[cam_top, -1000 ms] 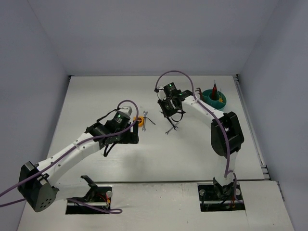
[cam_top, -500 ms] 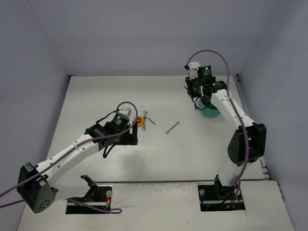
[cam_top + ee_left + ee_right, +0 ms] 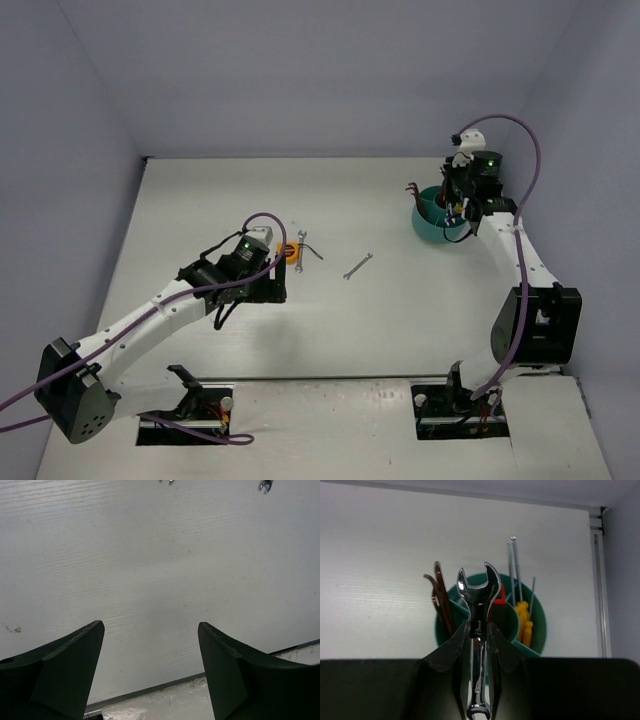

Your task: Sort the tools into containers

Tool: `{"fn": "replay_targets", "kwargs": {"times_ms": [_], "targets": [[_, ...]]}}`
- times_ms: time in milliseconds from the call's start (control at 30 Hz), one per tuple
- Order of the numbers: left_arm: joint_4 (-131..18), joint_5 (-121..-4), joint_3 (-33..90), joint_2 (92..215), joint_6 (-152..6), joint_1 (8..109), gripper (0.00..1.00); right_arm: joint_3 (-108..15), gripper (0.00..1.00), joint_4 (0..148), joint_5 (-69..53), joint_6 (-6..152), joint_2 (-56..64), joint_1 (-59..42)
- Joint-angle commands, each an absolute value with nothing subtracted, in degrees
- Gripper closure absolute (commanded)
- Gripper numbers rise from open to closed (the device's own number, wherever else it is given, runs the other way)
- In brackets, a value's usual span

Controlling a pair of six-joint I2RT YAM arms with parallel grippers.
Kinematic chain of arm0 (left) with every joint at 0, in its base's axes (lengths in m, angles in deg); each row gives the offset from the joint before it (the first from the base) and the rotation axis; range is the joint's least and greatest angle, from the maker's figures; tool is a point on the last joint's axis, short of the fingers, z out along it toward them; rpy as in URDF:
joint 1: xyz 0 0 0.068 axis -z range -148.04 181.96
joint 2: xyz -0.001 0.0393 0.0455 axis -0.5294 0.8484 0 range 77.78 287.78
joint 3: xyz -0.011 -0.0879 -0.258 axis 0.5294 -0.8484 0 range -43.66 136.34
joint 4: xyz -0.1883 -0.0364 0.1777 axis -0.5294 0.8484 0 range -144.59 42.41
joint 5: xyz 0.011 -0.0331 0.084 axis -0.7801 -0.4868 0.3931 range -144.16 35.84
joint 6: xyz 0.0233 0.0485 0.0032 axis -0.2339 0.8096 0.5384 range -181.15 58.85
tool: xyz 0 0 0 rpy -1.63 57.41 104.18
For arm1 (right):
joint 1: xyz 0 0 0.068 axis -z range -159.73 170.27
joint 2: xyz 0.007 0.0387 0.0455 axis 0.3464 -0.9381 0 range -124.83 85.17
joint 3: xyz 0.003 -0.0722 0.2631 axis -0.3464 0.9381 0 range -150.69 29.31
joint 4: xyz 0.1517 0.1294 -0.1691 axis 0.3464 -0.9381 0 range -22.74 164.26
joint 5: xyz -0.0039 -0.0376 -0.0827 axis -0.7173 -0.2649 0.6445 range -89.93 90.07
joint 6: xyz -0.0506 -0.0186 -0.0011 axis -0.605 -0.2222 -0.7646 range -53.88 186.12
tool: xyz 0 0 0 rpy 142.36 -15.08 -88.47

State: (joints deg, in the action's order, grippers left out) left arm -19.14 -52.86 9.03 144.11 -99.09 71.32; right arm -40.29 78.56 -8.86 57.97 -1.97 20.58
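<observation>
The right hand (image 3: 479, 626) pinches a silver wrench (image 3: 478, 600) between nearly closed fingers, at the teal cup (image 3: 538, 630). The left hand (image 3: 150, 645) gapes wide, empty, above the surface (image 3: 150, 555).

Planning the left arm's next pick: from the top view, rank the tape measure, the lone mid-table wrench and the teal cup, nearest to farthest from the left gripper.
1. Tape measure, just beyond the left gripper.
2. Lone wrench, mid-table, farther right.
3. Teal cup, far right, toward the back.
</observation>
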Motion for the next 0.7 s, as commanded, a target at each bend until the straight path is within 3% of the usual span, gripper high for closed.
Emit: {"fn": "replay_targets", "kwargs": {"times_ms": [0,467,667], "targets": [[-21.72,-52.90,10.69,143.95,-99.12,71.16,0.27,-35.65,1.00,96.00,-9.67,65.71,3.56,24.19],[-21.63,-53.03,11.69,144.92,-98.33,71.16,0.27,-30.62,1.00,109.01,8.54,77.54,2.62,26.51],[-21.72,-53.05,10.62,143.22,-98.12,71.16,0.27,-28.97,1.00,112.88,7.31,77.58,0.84,27.78]]}}
